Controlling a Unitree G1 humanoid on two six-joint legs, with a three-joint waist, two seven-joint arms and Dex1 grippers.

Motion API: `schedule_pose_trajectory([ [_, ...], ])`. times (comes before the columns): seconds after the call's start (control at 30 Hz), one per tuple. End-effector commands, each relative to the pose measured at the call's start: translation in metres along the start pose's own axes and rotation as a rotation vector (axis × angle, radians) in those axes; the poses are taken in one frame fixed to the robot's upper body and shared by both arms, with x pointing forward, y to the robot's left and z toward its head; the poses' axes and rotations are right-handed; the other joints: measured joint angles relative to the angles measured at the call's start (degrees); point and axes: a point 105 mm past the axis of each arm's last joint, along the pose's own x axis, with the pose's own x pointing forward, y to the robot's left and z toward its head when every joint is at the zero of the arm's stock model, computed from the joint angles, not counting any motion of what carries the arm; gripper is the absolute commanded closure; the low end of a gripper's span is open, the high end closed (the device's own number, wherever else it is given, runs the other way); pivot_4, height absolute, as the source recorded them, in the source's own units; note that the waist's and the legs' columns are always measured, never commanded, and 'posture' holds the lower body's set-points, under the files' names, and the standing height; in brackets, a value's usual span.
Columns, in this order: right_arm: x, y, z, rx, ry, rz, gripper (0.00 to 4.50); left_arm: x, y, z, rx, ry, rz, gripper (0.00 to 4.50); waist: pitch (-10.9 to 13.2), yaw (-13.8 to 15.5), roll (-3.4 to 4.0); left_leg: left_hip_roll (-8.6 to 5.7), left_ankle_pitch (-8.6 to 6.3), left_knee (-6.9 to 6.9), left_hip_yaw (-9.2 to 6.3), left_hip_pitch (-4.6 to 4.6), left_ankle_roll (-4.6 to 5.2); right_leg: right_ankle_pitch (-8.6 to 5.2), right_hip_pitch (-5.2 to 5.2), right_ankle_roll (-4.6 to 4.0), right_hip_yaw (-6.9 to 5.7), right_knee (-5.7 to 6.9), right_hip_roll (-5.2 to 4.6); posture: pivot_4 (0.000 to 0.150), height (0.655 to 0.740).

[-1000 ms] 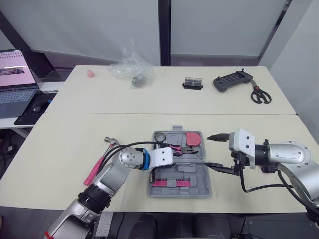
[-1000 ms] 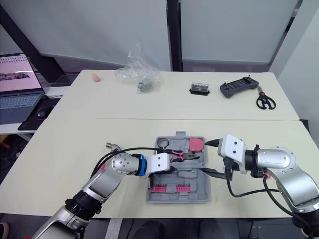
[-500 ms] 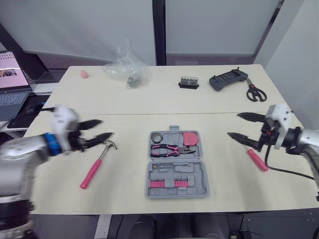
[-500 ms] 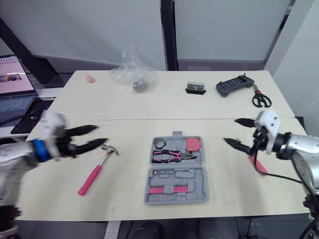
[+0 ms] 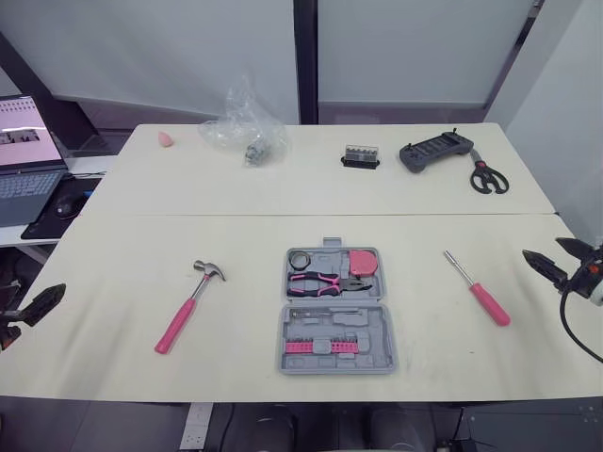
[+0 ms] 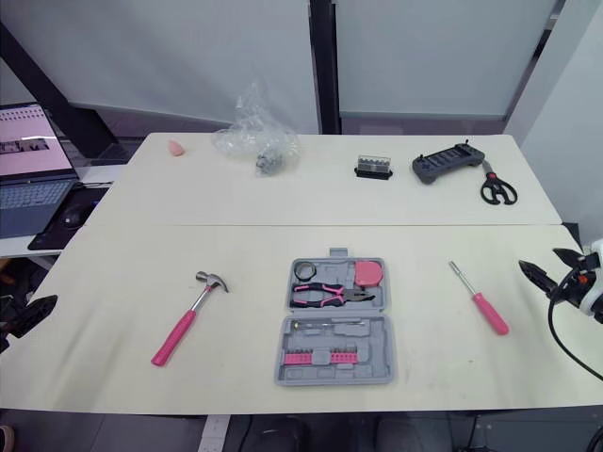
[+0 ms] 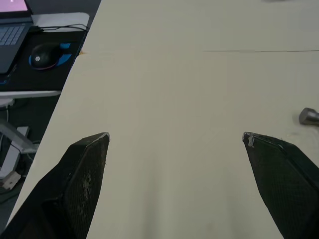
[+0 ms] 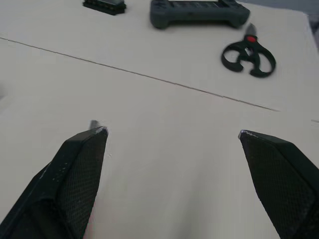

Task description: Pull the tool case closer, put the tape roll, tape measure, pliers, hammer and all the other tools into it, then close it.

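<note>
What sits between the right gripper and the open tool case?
A pink-handled screwdriver lies on the table between the right gripper and the tool case, touching neither; the rest of that stretch is bare. The left eye view shows this.

The room looks like an office or a robotics lab workspace. Two plain pale tables (image 5: pixel 122 282) stand pushed together edge to edge in front of tall frosted panels (image 5: pixel 405 47) set in dark frames (image 5: pixel 304 56). On a lower side desk an open laptop (image 5: pixel 24 179) sits next to a mouse (image 5: pixel 66 205) on a dark pad (image 5: pixel 47 224). A grey handheld controller (image 5: pixel 433 153) and black scissors (image 5: pixel 488 176) lie on the far table.
</note>
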Motion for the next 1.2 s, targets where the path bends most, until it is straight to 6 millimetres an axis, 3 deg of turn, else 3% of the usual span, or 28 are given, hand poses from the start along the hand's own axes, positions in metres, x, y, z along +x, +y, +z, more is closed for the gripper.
schedule_pose_trajectory([
  [0.03,-0.011,-0.016,0.005,-0.075,-0.014,-0.085,0.00,0.000,0.003,-0.001,0.027,-0.002,0.021,0.04,0.0,-0.2,0.01,0.01,0.00,0.00,-0.01,0.00,0.00,0.00,0.00,0.00,0.00,0.01,0.01,0.150,0.7400],
  [0.3,-0.016,-0.020,0.000,-0.096,-0.007,-0.118,0.00,0.000,0.001,-0.014,0.023,0.018,0.032,0.04,0.0,-1.2,0.02,0.00,0.00,0.00,0.00,0.01,0.00,0.00,0.01,0.00,0.02,0.01,0.00,0.150,0.7400],
  [0.9,-0.015,-0.007,-0.015,-0.050,0.019,-0.100,0.00,0.001,-0.013,-0.006,0.042,0.009,0.014,0.04,-0.1,-1.2,0.05,0.00,-0.01,0.00,0.01,0.03,0.01,0.00,0.03,0.00,0.04,0.01,0.00,0.150,0.7400],
  [1.2,-0.012,-0.005,-0.007,-0.066,0.003,-0.078,0.00,0.000,-0.017,-0.001,0.054,0.002,0.010,0.04,-0.1,-1.2,0.07,0.00,-0.01,0.00,0.01,0.03,0.01,0.00,0.02,0.00,0.05,0.01,0.00,0.150,0.7400],
])
